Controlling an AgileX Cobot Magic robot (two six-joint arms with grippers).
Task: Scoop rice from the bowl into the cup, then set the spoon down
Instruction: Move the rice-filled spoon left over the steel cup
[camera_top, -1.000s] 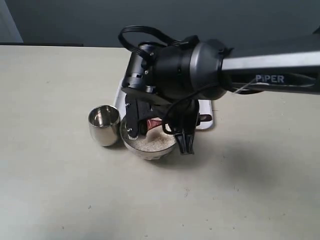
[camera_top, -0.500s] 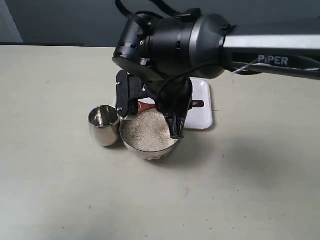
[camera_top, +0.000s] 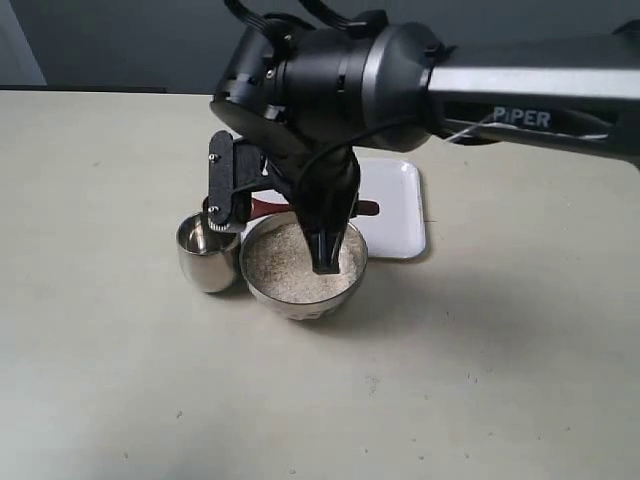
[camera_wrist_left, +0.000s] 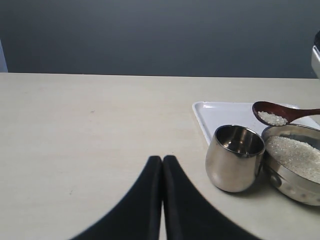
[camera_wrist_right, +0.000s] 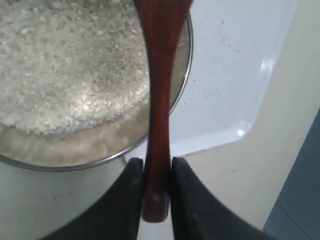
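The right jaws are clamped on the handle of the spoon (camera_wrist_left: 295, 114); its head carries a little rice (camera_wrist_left: 272, 118) above the rim of the bowl (camera_top: 300, 300); the cup (camera_top: 207, 262) stands just beside the bowl at nine o'clock on the worktop (camera_top: 120, 380); the left jaws are pressed together, holding nothing.

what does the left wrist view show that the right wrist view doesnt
Only the left wrist view: the cup standing beside the bowl, the spoon head loaded with rice and raised near the cup, and the left end effector shut on nothing.
Only the right wrist view: the right end effector clamped on the spoon's handle.
Both: the bowl of rice, the white tray behind it, and the table.
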